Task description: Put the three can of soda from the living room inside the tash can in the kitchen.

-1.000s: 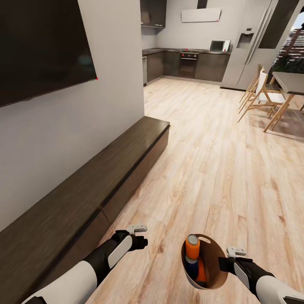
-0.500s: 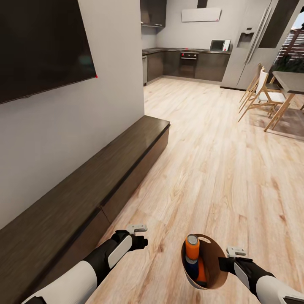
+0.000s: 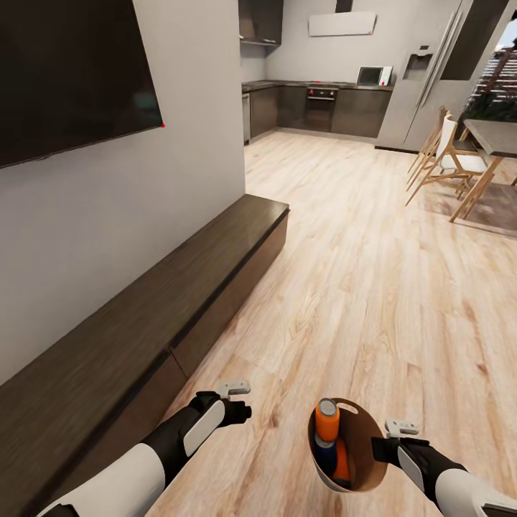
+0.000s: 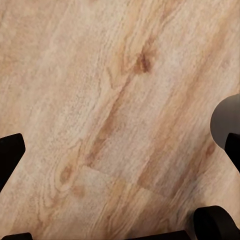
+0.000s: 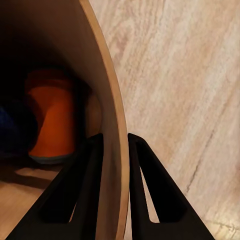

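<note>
Right gripper (image 3: 382,449) pinching bin (image 3: 362,438) wall at rim, 1 finger (image 5: 82,200) inside, other outside; bin held above wood floor (image 3: 359,287). 3 cans inside bin: orange can (image 3: 327,420) upright on top, blue can (image 3: 324,451) and second orange can (image 3: 342,463) beneath. Left gripper (image 3: 240,402) spread, empty, near end of dark bench (image 3: 143,337). Kitchen (image 3: 316,108) far ahead.

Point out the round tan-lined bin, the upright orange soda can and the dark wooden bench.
round tan-lined bin (image 3: 368,438), head view, on its brown inner wall
upright orange soda can (image 3: 327,425), head view, on its orange side
dark wooden bench (image 3: 143,330), head view, on its top surface
</note>
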Motion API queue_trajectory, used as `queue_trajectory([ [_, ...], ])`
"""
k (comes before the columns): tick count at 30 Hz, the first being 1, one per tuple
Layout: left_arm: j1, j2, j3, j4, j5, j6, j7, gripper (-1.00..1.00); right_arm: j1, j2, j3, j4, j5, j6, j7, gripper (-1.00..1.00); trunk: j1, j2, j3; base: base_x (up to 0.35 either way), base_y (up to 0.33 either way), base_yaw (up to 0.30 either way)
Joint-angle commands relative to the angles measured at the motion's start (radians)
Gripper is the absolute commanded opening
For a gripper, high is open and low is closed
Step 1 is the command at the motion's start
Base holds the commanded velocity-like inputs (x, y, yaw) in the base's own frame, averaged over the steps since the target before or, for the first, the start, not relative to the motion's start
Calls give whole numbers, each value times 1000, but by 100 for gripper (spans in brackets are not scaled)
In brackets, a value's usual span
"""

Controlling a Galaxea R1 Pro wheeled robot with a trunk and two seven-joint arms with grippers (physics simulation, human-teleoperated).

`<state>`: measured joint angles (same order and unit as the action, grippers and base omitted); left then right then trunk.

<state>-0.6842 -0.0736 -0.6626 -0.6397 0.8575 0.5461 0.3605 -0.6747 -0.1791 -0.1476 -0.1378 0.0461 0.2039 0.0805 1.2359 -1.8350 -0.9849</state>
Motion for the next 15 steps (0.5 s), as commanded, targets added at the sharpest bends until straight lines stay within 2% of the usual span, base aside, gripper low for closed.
queue_trajectory([
  [1, 0, 0, 0, 0, 0, 0, 0, 100, 0, 0, 0, 0, -6, 0, 7, -100, 0, 0, 0, 0, 0, 0],
  [6, 0, 0, 0, 0, 0, 0, 0, 100, 0, 0, 22, 0, -7, 0, 7, -100, 15, -28, -12, 0, 0, 0],
  [9, 0, 0, 0, 0, 0, 0, 0, 100, 0, 0, 25, 0, -8, 0, 7, -100, 27, -49, -22, 0, 0, 0],
  [13, 0, 0, 0, 0, 0, 0, 0, 100, 0, 0, 27, 0, -8, -1, 7, -100, 27, -49, -22, 0, 0, 0],
  [15, 0, 0, 0, 0, 0, 0, 0, 100, 0, 0, 28, 0, -8, -1, 7, -100, 34, -63, -28, 0, 0, 0],
])
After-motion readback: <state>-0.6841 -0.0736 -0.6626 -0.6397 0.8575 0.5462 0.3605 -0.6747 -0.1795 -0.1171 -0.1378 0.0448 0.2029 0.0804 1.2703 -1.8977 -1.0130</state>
